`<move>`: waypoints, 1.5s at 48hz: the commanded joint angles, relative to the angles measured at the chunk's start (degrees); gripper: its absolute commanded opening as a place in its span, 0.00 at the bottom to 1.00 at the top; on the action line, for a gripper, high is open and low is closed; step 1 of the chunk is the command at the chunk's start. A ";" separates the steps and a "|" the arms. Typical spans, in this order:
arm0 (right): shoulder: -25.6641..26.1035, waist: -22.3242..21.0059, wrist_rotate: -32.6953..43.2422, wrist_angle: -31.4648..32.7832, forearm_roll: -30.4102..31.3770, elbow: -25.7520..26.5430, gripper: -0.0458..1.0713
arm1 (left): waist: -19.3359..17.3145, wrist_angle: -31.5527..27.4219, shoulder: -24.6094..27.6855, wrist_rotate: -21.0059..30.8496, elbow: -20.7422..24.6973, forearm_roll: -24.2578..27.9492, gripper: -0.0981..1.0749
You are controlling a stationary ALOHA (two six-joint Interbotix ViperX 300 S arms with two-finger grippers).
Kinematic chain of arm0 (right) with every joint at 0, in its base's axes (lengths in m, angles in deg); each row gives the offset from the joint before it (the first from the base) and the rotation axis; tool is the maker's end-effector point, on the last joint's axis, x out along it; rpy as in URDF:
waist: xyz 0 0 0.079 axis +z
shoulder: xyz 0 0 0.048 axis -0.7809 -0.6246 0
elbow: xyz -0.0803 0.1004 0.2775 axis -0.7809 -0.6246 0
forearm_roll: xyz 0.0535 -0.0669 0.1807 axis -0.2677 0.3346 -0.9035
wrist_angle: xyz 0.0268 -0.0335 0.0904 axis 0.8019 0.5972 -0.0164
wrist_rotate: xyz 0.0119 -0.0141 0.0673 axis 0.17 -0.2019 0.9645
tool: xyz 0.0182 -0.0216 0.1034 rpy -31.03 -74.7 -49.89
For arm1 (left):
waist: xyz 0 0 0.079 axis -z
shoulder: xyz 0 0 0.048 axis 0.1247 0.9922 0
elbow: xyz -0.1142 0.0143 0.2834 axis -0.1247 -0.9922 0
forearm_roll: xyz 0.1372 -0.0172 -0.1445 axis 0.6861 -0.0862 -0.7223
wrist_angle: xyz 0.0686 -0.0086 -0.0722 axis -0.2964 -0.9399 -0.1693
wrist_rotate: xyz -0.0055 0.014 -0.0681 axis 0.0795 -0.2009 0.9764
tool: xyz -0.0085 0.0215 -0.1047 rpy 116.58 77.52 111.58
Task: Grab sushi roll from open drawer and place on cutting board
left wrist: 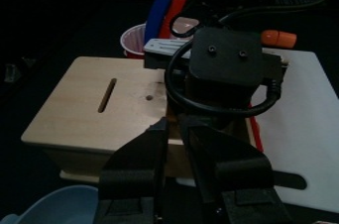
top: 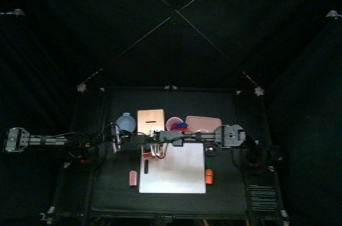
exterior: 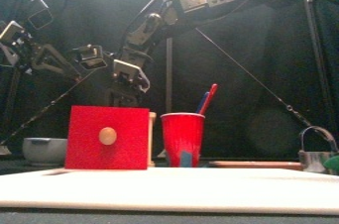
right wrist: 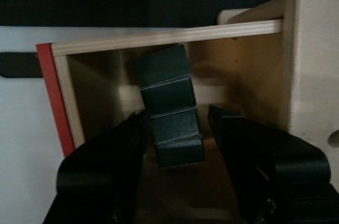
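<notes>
Sushi roll [right wrist: 169, 109], a dark ridged piece, lies inside the open drawer [right wrist: 93, 45], just behind the drawer's red front panel [right wrist: 52, 99]. The right gripper [right wrist: 176, 121] reaches down into the drawer with its jaws spread wide, one on each side of the roll. A gap shows on at least one side, and nothing is clamped.

From above, the tan wooden box [top: 151, 120] sits at 12 o'clock from the white cutting board [top: 174, 168], with the drawer pulled out toward the board's far edge. A red cup [exterior: 181, 139] holding a red and a blue utensil stands at 3 o'clock of the drawer front, close beside it. A pinkish tray [top: 203, 123] lies further on at 3 o'clock, past the cup. A pale bowl [exterior: 44, 149] sits at 9 o'clock from the box. Small orange items [top: 134, 177] lie along the board's sides at 9 and 3 o'clock. A metal cup [exterior: 315, 154] stands out at the 3 o'clock end of the table in the front view.

The left gripper [left wrist: 181, 134] hovers above the box top at its 9 o'clock side, looking across at the right arm. It holds nothing visible, and it is part open
</notes>
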 commanded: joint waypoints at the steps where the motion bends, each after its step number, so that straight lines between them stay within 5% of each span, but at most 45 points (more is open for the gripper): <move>1: 1.32 -0.35 -0.18 -0.18 0.53 0.70 0.81 | -0.35 0.18 0.09 0.09 0.62 0.09 0.60; 72: 0.97 0.79 -0.97 0.26 1.85 -0.97 0.73 | -2.29 0.18 0.09 0.09 0.79 0.09 0.60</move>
